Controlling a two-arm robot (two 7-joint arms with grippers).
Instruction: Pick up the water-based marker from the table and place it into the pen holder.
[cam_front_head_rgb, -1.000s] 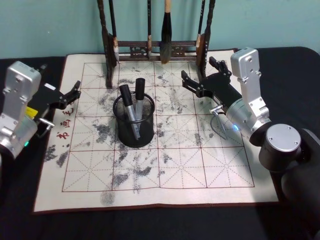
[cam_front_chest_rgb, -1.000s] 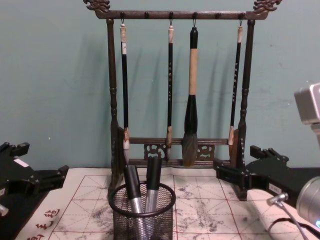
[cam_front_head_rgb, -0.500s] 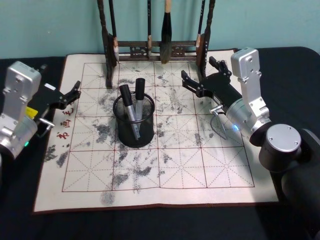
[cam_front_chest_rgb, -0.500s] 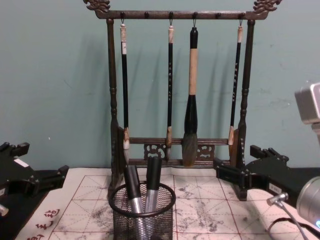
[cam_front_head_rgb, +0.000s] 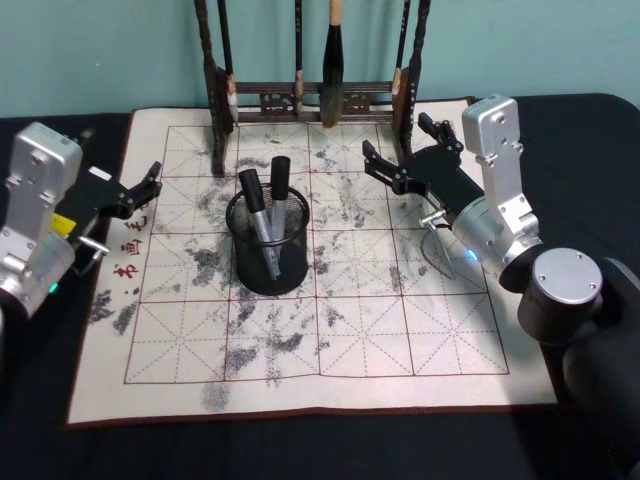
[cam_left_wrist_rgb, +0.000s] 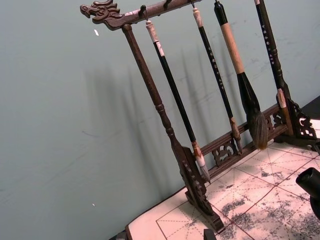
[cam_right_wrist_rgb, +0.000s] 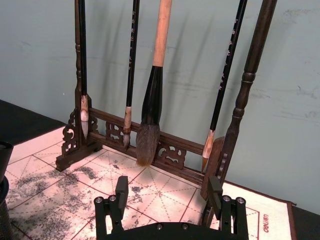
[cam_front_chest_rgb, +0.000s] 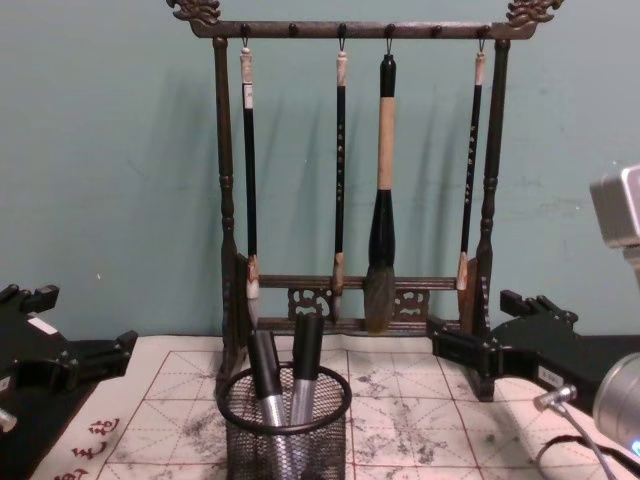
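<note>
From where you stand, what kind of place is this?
Probably a calligraphy desk, staged for practice: a wooden brush rack hung with brushes, an ink-stained gridded practice mat and a mesh pen holder holding two markers.

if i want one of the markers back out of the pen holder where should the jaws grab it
Grip the black cap end of the right marker, coming straight down from above. Both markers stand nearly upright in the pen holder, caps clear of the rim, while the mesh wall blocks any side approach to the silver barrels. The right gripper, open beside the brush rack, looks nearest.
</note>
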